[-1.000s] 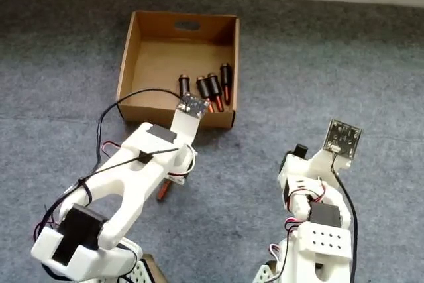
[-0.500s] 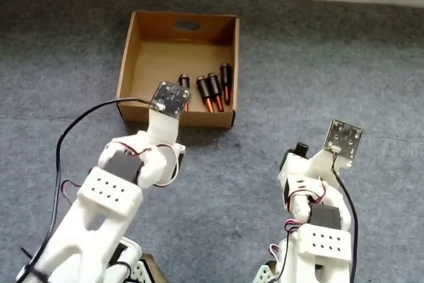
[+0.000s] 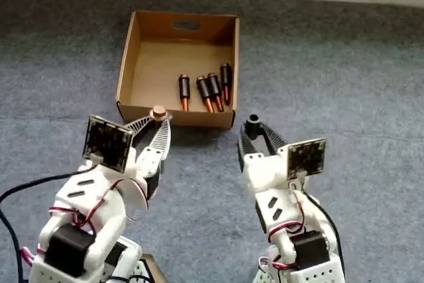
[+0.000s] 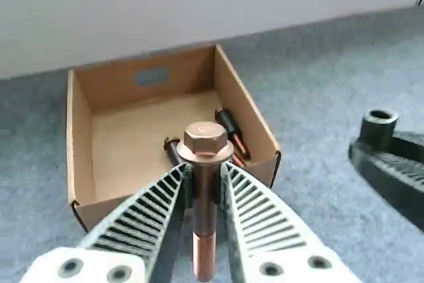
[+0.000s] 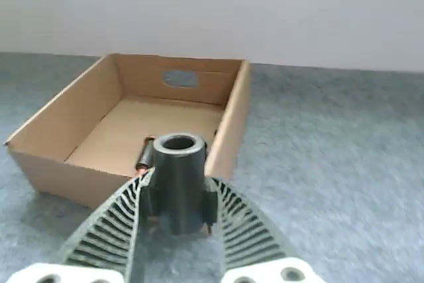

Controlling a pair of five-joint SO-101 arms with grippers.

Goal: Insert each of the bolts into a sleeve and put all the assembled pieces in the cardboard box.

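- left gripper (image 3: 157,121) is held just off the box's (image 3: 126,74) near wall, fingers pointing at the box and clamped on an upright bolt (image 3: 158,112), head up.
- right gripper (image 3: 254,130) is level with it, off the box's near right corner, pinching an upright sleeve (image 3: 252,122).
- four pieces (image 3: 206,91) lie in the box's near right part.

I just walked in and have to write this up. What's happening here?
This is an assembly job, partway through. The left gripper holds a copper bolt upright, head up, and the right gripper holds a black sleeve upright, opening up. Both hang on the near side of the cardboard box, apart from each other, so this pair is not yet joined. Four finished pieces already lie inside the box.
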